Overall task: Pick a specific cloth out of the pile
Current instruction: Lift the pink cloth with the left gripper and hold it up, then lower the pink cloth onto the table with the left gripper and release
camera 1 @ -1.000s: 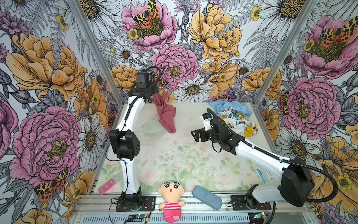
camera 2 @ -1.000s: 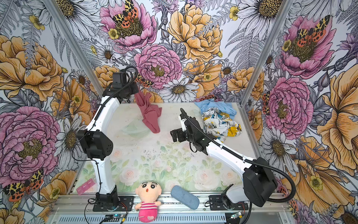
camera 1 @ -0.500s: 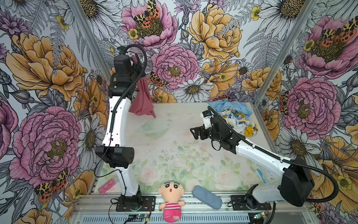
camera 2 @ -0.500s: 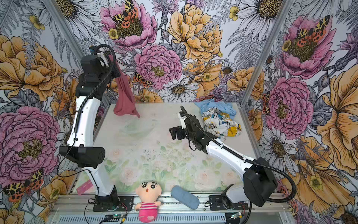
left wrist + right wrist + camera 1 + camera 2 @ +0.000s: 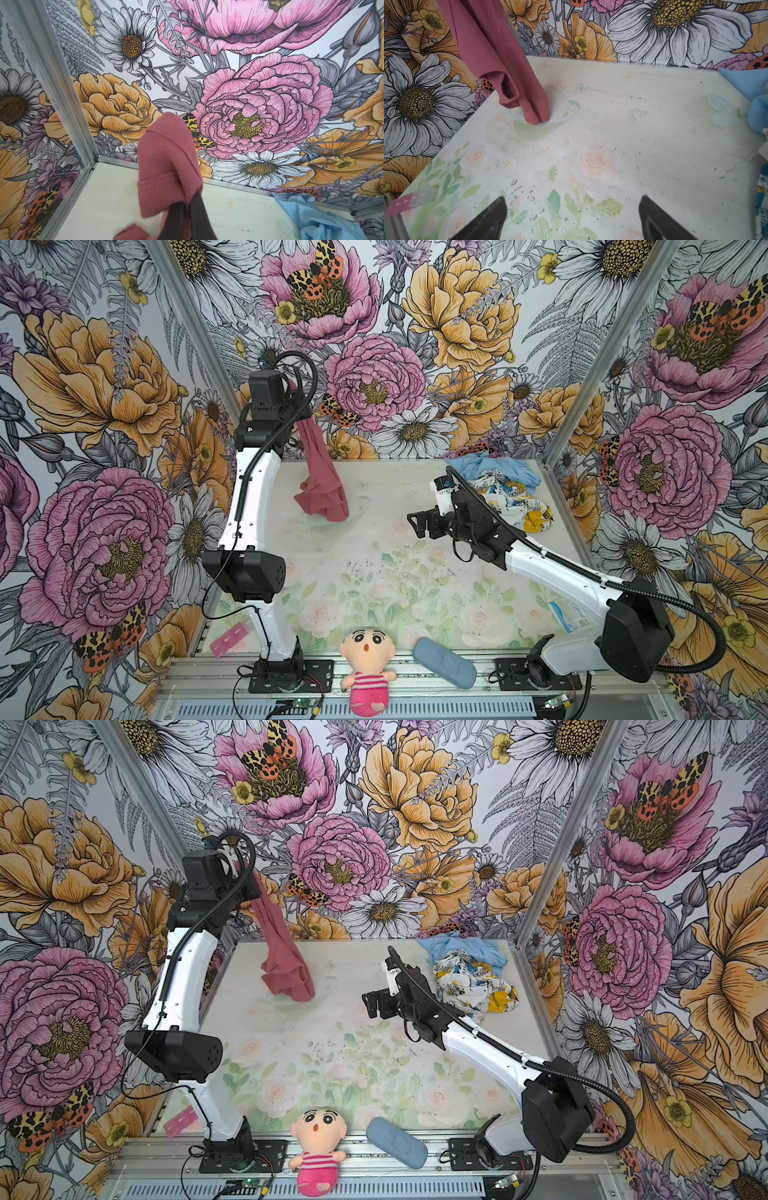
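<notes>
In both top views the left end effector (image 5: pixel 291 404) (image 5: pixel 239 880) is raised high by the back wall, well to the left of the pile (image 5: pixel 503 493) (image 5: pixel 469 977). It is mostly hidden behind its own wrist. The cloth (image 5: pixel 322 485) (image 5: pixel 286 969) hangs from it in a long dusty-rose drape, well apart from the pile, with its bunched lower end down at the tabletop (image 5: pixel 395 572) (image 5: pixel 332 1052). The right end effector (image 5: pixel 417 522) (image 5: pixel 370 1006) hovers low just left of the pile, jaws spread wide with nothing between them.

In the left wrist view the left end effector (image 5: pixel 187 216) is closed tight, its dark fingers (image 5: pixel 174 220) pinching a fold of the ribbed cloth (image 5: pixel 166 166). The cloth bulges up in front of the camera. A light blue cloth (image 5: pixel 311 218) from the pile lies at the frame's edge, apart from it.

In the right wrist view the right end effector (image 5: pixel 574 220) is fully parted and empty, with bare tabletop (image 5: pixel 633 145) showing between its fingertips (image 5: pixel 488 220). The cloth (image 5: pixel 500 62) hangs across from the pile's light blue cloth (image 5: pixel 753 83), and its lowest tip appears to touch the tabletop.
</notes>
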